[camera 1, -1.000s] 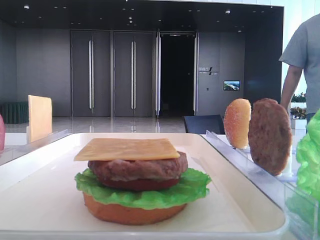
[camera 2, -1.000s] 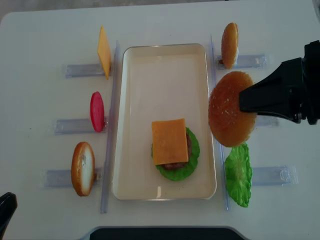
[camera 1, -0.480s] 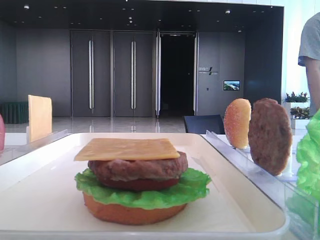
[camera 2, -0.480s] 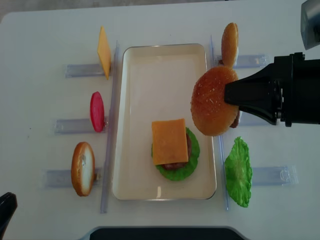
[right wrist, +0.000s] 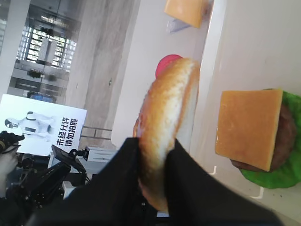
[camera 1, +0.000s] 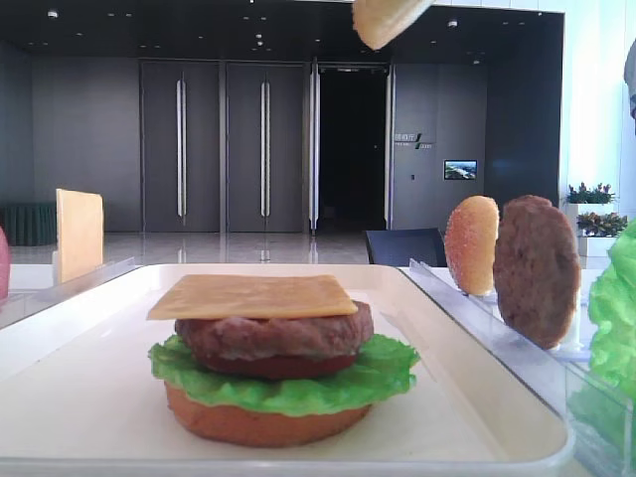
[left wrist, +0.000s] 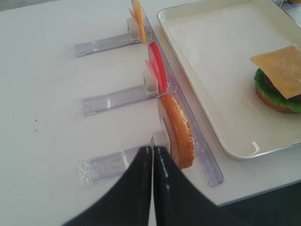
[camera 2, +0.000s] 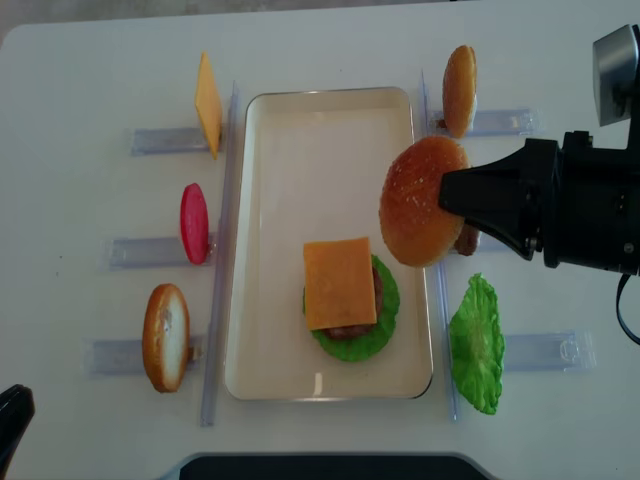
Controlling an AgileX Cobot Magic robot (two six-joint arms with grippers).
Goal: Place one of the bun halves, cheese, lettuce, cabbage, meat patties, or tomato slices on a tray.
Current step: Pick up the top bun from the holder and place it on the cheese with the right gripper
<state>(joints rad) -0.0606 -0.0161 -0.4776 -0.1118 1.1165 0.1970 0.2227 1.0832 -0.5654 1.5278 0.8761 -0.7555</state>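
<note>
Low front view: white tray (camera 1: pixel 89 368) fills the near ground, with a stack on it: flat bottom bun (camera 1: pixel 260 422), lettuce (camera 1: pixel 288 376), dark red tomato slice (camera 1: pixel 273 365), meat patty (camera 1: pixel 273 333), cheese slice (camera 1: pixel 251 296) on top. Part of the top bun (camera 1: pixel 383 18) shows at the upper edge, high above the tray. On the right a spare bun (camera 1: pixel 471 244) and spare patty (camera 1: pixel 537 270) stand on edge in a clear rack (camera 1: pixel 517 353); a loose lettuce leaf (camera 1: pixel 616 308) is at the far right edge. Spare cheese (camera 1: pixel 79 234) stands upright at left.

Right wrist view: right gripper (right wrist: pixel 157 165) has its black fingers (right wrist: pixel 123 169) pinching the top bun (right wrist: pixel 167 127) by its edge, bun held on edge. Cheese-topped stack (right wrist: pixel 251 127) lies on the tray (right wrist: pixel 263 56) beyond.

Left wrist view: left gripper (left wrist: pixel 153 162) has its fingers pressed together, holding nothing, above and well short of a bun half (left wrist: pixel 178 136) standing in a left rack (left wrist: pixel 113 162). A red slice (left wrist: pixel 157 73) stands in the next rack farther off.

Overhead view: right gripper (camera 2: pixel 450 198) holds the top bun (camera 2: pixel 420 200) over the tray's (camera 2: pixel 300 130) right rim, up and right of the stack (camera 2: pixel 345 295). Loose lettuce leaf (camera 2: pixel 477 343) sits right of the tray. Left gripper (camera 2: pixel 10 415) barely shows at the bottom left corner.
</note>
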